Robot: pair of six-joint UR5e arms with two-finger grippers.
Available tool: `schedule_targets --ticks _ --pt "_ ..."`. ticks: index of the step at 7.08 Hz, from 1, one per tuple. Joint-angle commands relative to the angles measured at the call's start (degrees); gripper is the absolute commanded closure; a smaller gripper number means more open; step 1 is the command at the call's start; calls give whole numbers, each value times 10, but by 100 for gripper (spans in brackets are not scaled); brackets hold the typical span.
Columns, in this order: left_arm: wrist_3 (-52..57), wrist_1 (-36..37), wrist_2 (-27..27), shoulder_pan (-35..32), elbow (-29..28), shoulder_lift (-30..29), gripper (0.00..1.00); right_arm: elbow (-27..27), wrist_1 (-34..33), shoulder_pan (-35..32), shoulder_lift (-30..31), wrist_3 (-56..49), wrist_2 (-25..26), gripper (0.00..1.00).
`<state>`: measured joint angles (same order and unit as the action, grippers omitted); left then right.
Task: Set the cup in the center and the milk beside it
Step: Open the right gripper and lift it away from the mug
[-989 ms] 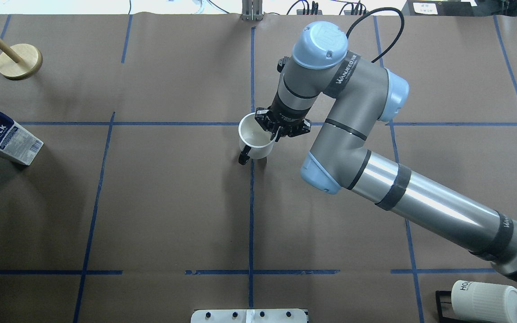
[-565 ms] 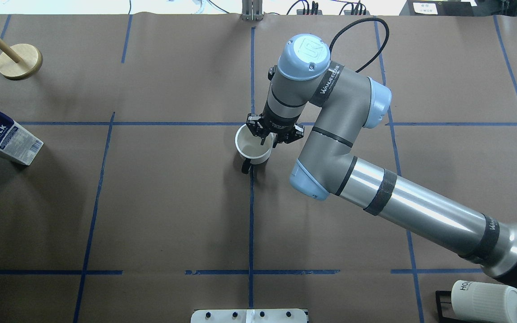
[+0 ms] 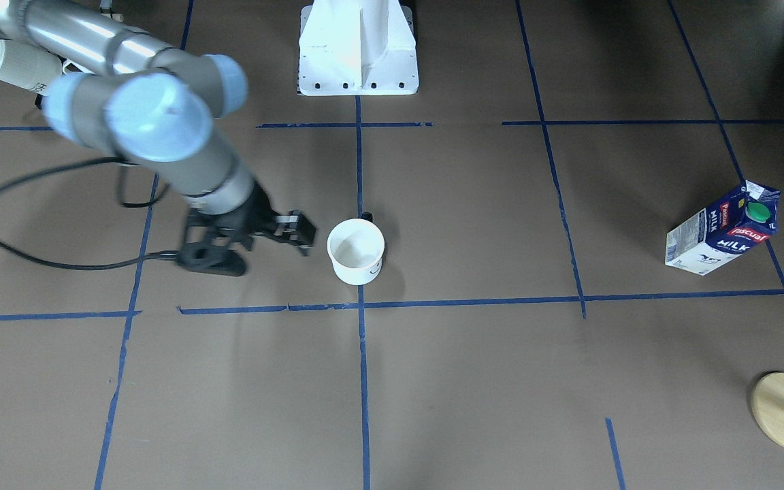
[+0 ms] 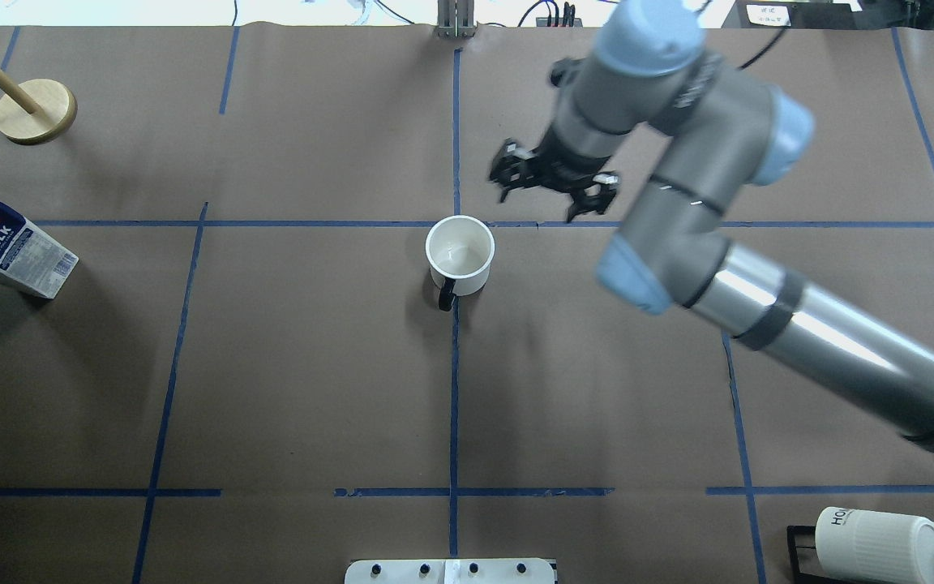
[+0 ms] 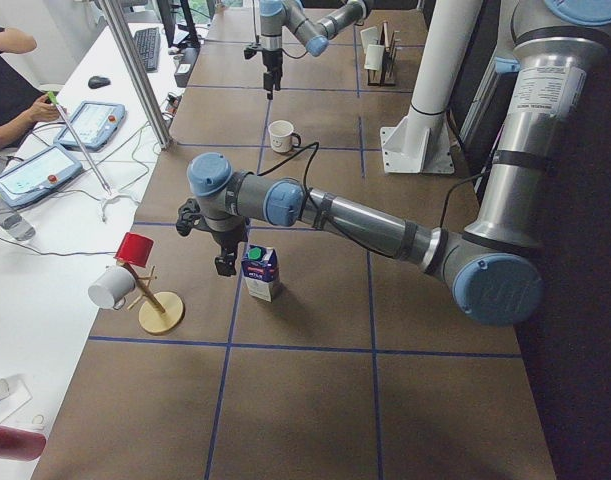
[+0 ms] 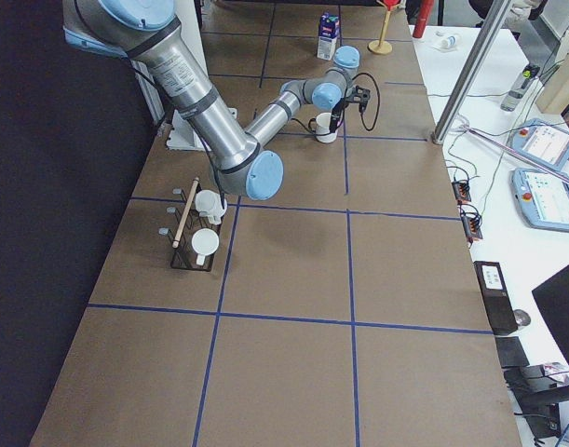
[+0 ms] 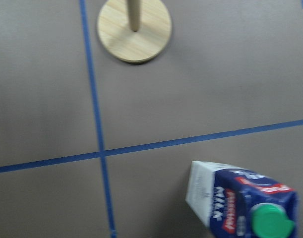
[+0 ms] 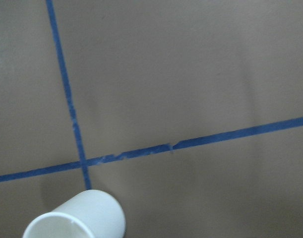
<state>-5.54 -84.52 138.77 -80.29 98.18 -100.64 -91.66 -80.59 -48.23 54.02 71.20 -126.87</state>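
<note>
The cup [image 4: 459, 255] stands upright and free on the middle tape line, just on the robot's side of the center crossing [image 4: 456, 224], with its black handle toward the robot. It also shows in the front view [image 3: 356, 250] and the right wrist view [image 8: 77, 220]. My right gripper [image 4: 538, 203] is open and empty, raised beyond and to the right of the cup. The milk [image 4: 9, 251] stands at the far left edge. My left gripper [image 5: 223, 265] hovers right beside the milk [image 5: 261, 272]; it is open. The left wrist view looks down on the milk [image 7: 245, 201].
A wooden mug tree [image 4: 35, 111] stands at the far left corner, carrying a red cup and a white cup [image 5: 113, 288]. A black rack with ribbed white mugs [image 4: 880, 543] sits at the near right. The white robot base plate [image 3: 358, 47] is at the near middle edge.
My right gripper has let go of the cup's rim, opened, and moved up and away a little to the right. The cup stays standing near the crossing.
</note>
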Motion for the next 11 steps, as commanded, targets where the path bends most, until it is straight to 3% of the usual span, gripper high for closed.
schedule_targets --ticks 1,9,10,11 --pt "-14 -48 -39 37 6 -11 0 -33 3 -68 91 -141 -38 0" --pt "-19 -60 -50 95 -29 18 0 -13 5 -70 98 -180 -32 0" --pt "-20 -60 -49 100 -30 18 5 -12 5 -70 98 -180 -32 0" --pt "-21 -58 -48 99 -26 18 44 -12 5 -70 98 -180 -31 0"
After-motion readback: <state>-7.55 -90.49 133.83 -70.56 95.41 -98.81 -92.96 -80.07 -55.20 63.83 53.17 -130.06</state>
